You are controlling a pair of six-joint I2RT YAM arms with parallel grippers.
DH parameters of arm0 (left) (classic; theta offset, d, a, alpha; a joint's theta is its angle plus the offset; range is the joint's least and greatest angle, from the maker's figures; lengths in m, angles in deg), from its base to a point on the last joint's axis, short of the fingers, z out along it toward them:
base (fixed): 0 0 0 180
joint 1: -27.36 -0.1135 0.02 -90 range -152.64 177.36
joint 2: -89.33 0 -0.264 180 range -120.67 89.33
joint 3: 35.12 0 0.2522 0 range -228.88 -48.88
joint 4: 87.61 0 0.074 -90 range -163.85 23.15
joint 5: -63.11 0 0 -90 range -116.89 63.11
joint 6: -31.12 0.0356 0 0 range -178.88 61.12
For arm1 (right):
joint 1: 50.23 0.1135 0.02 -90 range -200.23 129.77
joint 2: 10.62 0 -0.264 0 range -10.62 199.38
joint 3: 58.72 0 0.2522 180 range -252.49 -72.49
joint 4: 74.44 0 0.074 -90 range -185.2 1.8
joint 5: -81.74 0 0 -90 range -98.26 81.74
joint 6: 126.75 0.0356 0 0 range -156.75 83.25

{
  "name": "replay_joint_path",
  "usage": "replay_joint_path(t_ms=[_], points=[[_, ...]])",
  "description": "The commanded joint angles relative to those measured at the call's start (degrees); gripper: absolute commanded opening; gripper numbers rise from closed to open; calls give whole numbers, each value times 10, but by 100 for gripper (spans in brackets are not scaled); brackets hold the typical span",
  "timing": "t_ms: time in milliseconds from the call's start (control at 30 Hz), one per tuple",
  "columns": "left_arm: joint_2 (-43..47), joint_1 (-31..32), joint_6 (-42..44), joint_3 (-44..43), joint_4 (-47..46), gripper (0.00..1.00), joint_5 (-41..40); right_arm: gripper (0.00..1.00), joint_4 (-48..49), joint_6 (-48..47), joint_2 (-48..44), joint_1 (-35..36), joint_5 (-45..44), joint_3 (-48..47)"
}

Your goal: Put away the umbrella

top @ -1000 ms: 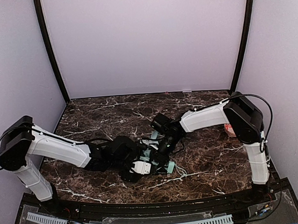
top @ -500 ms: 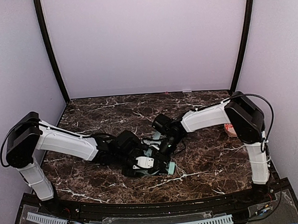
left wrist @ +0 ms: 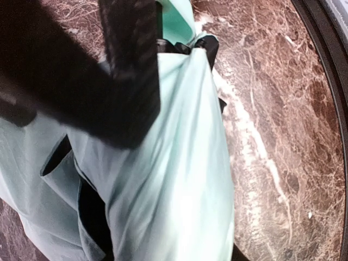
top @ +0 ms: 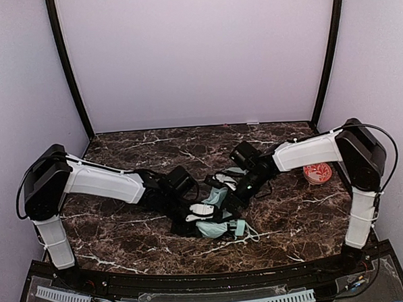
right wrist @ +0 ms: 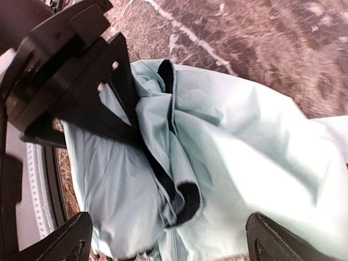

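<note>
One compact umbrella (top: 215, 226) lies collapsed but loosely bundled on the dark marbled surface (top: 134, 151), near the front edge and about midway between the two arms. Its pale mint canopy is rumpled in folds, with the black underside showing in the creases. A black strap (right wrist: 182, 204) curls out of the fabric in the right wrist view, and a thin pale cord (top: 250, 235) trails off the bundle's right end onto the surface. The left end effector (top: 199, 212) comes in from the left and is down on the bundle. In its own wrist view its two fingertips only just show at the bottom edge, on either side of the mint cloth, so I cannot tell whether it is clamped on the fabric or only pressing it. The right end effector (top: 236, 195) reaches in from the right at the far side of the bundle. Its fingers (right wrist: 283, 239) stand wide apart, with the canopy spread between and ahead of them and neither visibly gripping it. An orange-and-white patterned bowl (top: 317, 172) sits well apart at the right edge of the surface, beside the right arm.
</note>
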Motion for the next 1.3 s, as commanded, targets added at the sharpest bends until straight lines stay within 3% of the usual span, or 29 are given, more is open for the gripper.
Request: replay_joint_path(t_ms=[0, 167, 333, 433, 600, 700, 900, 1267], points=[[-46, -8, -37, 30, 129, 36, 32, 100, 48, -8, -66, -3, -50, 46], [-47, -14, -51, 23, 135, 35, 46, 100, 39, -35, -121, -7, -82, 80], [-51, -28, -75, 8, 144, 33, 86, 100, 60, -19, -197, -5, -171, 118], [-65, -34, -82, -6, 156, 33, 110, 100, 161, -18, -266, 32, -243, 185], [-90, -50, -96, -32, 188, 32, 139, 100, 377, -124, -339, 162, -377, 326], [-102, -60, -106, -43, 202, 31, 161, 100, 435, -154, -329, 189, -392, 345], [-128, -75, -115, -68, 228, 30, 201, 98, 411, -218, -272, 238, -412, 311], [-154, -89, -125, -84, 246, 28, 227, 97, 453, -251, -178, 242, -446, 289]])
